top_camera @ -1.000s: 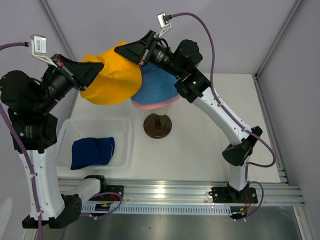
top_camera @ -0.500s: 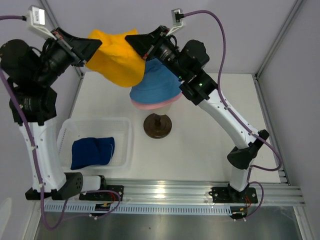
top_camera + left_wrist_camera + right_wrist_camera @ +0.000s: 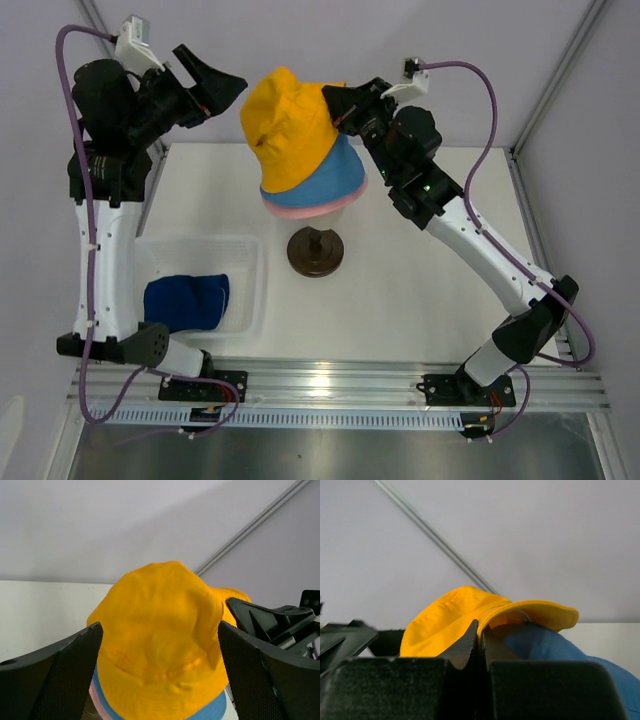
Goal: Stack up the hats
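The yellow hat (image 3: 292, 125) sits tilted over the light blue hat (image 3: 335, 183), and a pink hat's brim (image 3: 300, 211) shows under the blue one. My right gripper (image 3: 341, 104) is shut on the yellow hat's right brim (image 3: 492, 614), just above the blue hat (image 3: 545, 645). To the left of the stack my left gripper (image 3: 222, 85) stands open, apart from the yellow hat (image 3: 160, 630); its fingers (image 3: 60, 672) frame the hat without touching it. A dark navy hat (image 3: 185, 303) lies folded in the clear tray (image 3: 190, 243).
The stack of hats stands on a form whose dark brown round base (image 3: 316, 251) rests mid-table. The tray is at the near left, under the left arm. Enclosure walls close in at the back and both sides.
The left gripper has opened, let go of the yellow hat and moved toward the back wall. The yellow hat has come down onto the blue hat, with the right gripper still holding its brim.
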